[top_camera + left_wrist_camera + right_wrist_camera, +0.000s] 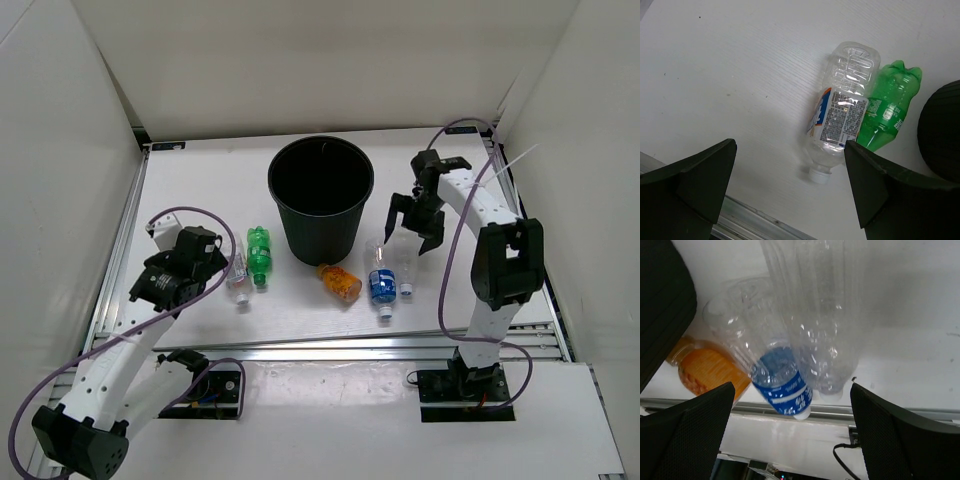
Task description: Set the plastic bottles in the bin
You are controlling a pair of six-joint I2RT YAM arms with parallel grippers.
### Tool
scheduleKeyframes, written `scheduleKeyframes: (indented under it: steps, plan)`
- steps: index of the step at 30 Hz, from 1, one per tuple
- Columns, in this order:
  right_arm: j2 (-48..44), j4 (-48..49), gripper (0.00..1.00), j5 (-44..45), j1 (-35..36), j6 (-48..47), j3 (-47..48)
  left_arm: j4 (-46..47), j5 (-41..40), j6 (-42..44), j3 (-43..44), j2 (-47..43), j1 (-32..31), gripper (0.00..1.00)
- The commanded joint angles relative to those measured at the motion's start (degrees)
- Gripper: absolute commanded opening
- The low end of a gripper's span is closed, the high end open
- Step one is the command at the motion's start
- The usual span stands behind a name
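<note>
The black bin (320, 195) stands at the back middle. Five bottles lie in front of it: a clear bottle with a pinkish label (239, 281), a green bottle (260, 255), an orange bottle (340, 282), a blue-label bottle (381, 283) and a plain clear bottle (402, 272). My left gripper (222, 262) is open and empty, just left of the labelled clear bottle (840, 112) and the green bottle (887, 112). My right gripper (415, 225) is open and empty above the plain clear bottle (815, 315) and the blue-label bottle (782, 382). The orange bottle (705, 370) is to its left.
The bin's wall shows at the right edge of the left wrist view (942, 130) and at the left of the right wrist view (662, 305). A metal rail (350, 345) runs along the table's near edge. White walls enclose the table on three sides.
</note>
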Motion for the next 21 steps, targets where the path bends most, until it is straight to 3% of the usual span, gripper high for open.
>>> scheduleKeyframes:
  steps: [1,15,18,19,21]
  plan:
    - [2.39,4.74,1.0,-2.71,-0.29,-1.61,-1.82,1.05,-1.05,2.49,0.27,0.2,0.31,1.0]
    - [7.49,11.96,0.99,-1.12,-3.27,-2.14,-8.94,0.52,0.62,4.34,-0.26,0.2,3.3,1.0]
    - [9.16,11.96,0.87,-1.12,-3.89,-2.75,-8.94,0.52,1.15,4.34,-0.26,0.81,3.3,1.0]
    - [9.77,11.96,0.74,-1.12,-3.89,-2.75,-8.94,0.52,1.15,4.34,-0.26,1.34,3.3,1.0]
    - [9.78,11.96,0.68,-1.12,-5.2,-2.75,-9.47,0.52,1.15,4.34,-0.26,1.95,3.82,1.0]
